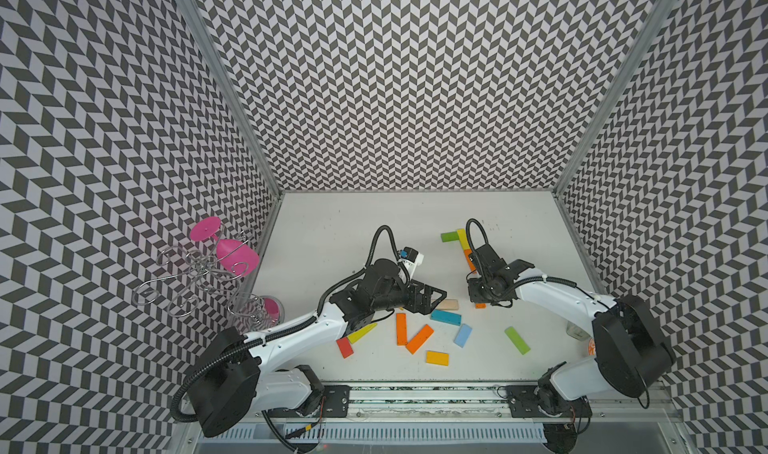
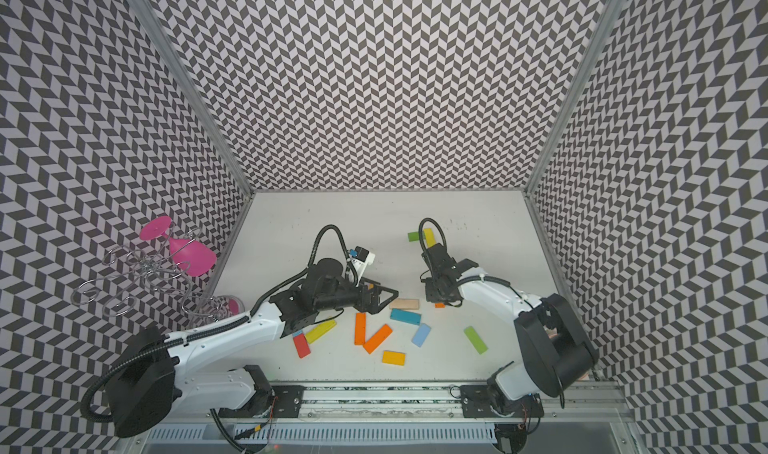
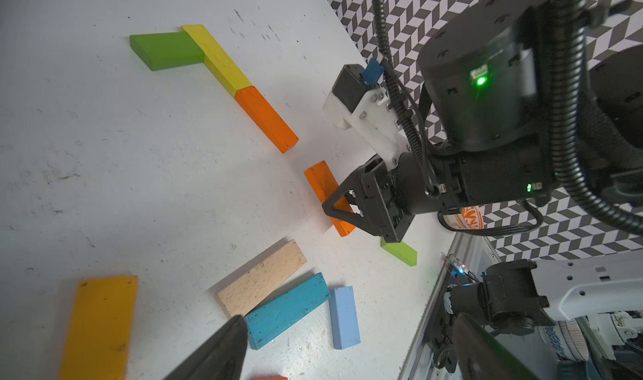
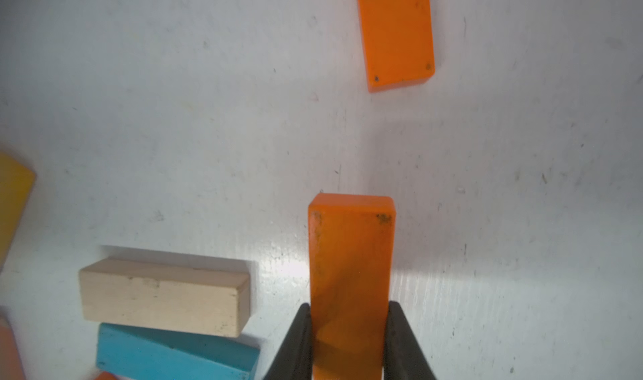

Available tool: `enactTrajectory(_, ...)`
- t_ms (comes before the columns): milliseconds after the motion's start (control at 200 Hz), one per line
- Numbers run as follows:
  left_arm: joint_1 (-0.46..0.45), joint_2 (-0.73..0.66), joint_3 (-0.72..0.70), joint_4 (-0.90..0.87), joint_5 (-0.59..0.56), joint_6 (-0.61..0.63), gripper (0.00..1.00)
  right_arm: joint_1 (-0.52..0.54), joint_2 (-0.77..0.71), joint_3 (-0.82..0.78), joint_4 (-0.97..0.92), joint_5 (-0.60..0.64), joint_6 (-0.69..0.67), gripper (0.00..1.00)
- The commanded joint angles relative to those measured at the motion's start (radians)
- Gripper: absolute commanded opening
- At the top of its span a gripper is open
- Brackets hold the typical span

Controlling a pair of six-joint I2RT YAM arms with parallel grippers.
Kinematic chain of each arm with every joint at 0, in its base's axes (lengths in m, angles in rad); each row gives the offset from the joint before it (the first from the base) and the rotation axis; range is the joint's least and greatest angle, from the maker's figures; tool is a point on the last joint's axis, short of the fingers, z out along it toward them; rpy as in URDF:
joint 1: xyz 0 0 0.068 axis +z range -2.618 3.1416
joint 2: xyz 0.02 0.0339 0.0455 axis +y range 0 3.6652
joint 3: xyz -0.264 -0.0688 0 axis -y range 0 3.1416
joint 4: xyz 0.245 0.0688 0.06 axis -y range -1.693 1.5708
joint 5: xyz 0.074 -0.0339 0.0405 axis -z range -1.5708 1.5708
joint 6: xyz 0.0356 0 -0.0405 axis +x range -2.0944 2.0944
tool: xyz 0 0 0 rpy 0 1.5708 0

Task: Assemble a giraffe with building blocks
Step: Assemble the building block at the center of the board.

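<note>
Orange block [image 4: 349, 256]: one, pinched across its narrow sides by my right pincer [image 4: 349, 307], jaws closed tight on it.
Loose orange blocks: three; the row-end orange [image 4: 396, 30] lies just ahead of my right pincer, apart from the pinched one; an orange pair [image 1: 401, 329] makes a V near my left pincer [image 1: 436, 302].
Green blocks: two; far green [image 1: 449, 236] beyond my right pincer, near green [image 1: 517, 340] behind it.
Wood block [image 4: 163, 296]: one, between my pincers, teal block [image 4: 174, 354] alongside.
Left pincer: spread wide, empty.
</note>
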Motion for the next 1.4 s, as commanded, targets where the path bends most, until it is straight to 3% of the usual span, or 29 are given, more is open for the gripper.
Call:
enactTrajectory(0, 0.012, 0.005, 0.016, 0.016, 0.017, 0.016, 0.93, -0.022, 0.036, 0.009, 0.008, -0.015, -0.089, 0.16)
enactTrajectory(371, 0.035, 0.012, 0.039, 0.001, 0.027, 0.039, 0.93, -0.11, 0.113, 0.035, 0.026, -0.039, -0.156, 0.19)
enactTrajectory(786, 0.066, 0.028, 0.037, 0.016, 0.052, 0.048, 0.93, -0.111, 0.159, 0.05, 0.043, -0.018, -0.209, 0.29)
enactTrajectory(1397, 0.068, 0.04, 0.016, 0.048, 0.073, 0.032, 0.93, -0.115, 0.221, 0.105, 0.061, 0.03, -0.229, 0.3)
